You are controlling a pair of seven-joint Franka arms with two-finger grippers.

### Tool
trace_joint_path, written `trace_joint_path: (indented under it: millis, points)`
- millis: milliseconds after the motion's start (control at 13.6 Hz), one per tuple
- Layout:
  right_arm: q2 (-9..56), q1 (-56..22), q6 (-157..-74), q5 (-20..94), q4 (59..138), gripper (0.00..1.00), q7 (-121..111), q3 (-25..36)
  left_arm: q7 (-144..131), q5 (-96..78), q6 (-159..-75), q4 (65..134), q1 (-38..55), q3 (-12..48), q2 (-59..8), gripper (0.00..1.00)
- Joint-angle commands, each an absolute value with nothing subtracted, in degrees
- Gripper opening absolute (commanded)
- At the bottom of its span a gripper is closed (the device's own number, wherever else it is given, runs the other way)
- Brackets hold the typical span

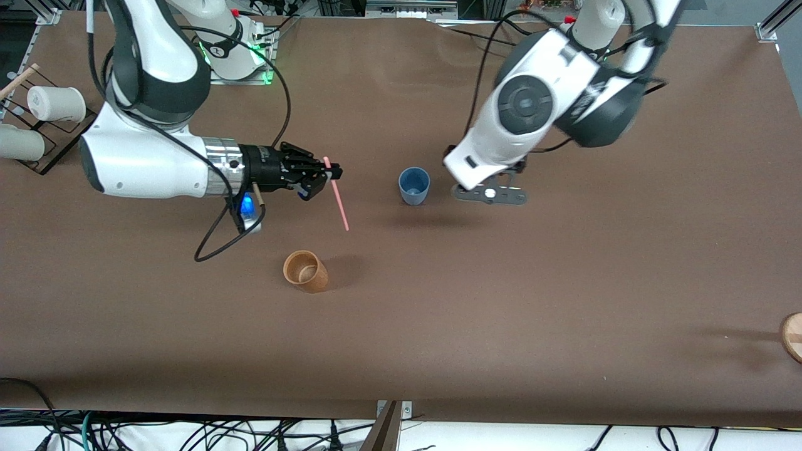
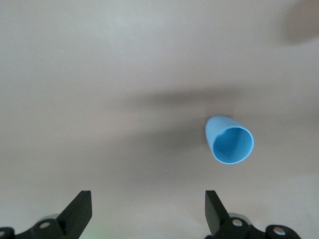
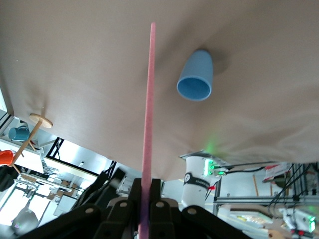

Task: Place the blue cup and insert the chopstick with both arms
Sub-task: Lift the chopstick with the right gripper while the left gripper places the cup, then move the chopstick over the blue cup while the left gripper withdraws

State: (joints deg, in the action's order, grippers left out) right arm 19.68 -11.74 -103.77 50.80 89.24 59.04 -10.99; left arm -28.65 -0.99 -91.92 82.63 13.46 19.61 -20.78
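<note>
The blue cup point(image 1: 414, 185) stands upright on the brown table, open end up; it also shows in the left wrist view point(image 2: 230, 142) and the right wrist view point(image 3: 196, 77). My right gripper point(image 1: 329, 170) is shut on the pink chopstick point(image 1: 336, 194) near one end and holds it in the air, beside the cup toward the right arm's end. In the right wrist view the chopstick point(image 3: 148, 99) runs straight out from the gripper point(image 3: 145, 191). My left gripper point(image 1: 489, 191) hangs above the table beside the cup toward the left arm's end, open and empty point(image 2: 148, 199).
A tan-orange cup point(image 1: 305, 270) stands nearer to the front camera than the chopstick. A black rack with white cups point(image 1: 47, 106) sits at the right arm's end. A wooden disc point(image 1: 792, 335) lies at the left arm's end.
</note>
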Motion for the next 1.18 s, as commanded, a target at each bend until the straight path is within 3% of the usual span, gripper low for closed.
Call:
trace_joint_path:
  millis: [0, 221, 515, 735, 1103]
  points:
    - [20.21, -16.42, -107.82, 52.91, 88.95, 0.03, 65.54, -10.81, -20.25, -0.88, -89.30, 81.92, 8.36, 19.52, -15.85, 1.00]
    - [22.58, -22.22, -115.38, 53.61, 88.95, 0.03, 71.53, -10.81, -18.46, -0.88, -89.03, 85.77, 4.49, 18.73, -8.46, 1.00]
    - [26.10, -28.29, -123.47, 54.49, 89.03, 0.03, 73.56, -10.90, -7.25, -0.27, -89.56, 94.03, 4.04, 7.59, 0.87, 1.00]
    - [26.37, -29.27, -124.89, 55.55, 90.26, 0.03, 73.74, -11.16, 6.03, 0.88, -91.32, 97.10, 4.48, 0.55, 2.72, 1.00]
    - [24.26, -28.92, -124.80, 55.72, 93.33, 0.03, 73.83, -12.66, 6.68, 0.62, -90.00, 95.63, 3.08, 0.96, 2.37, 1.00]
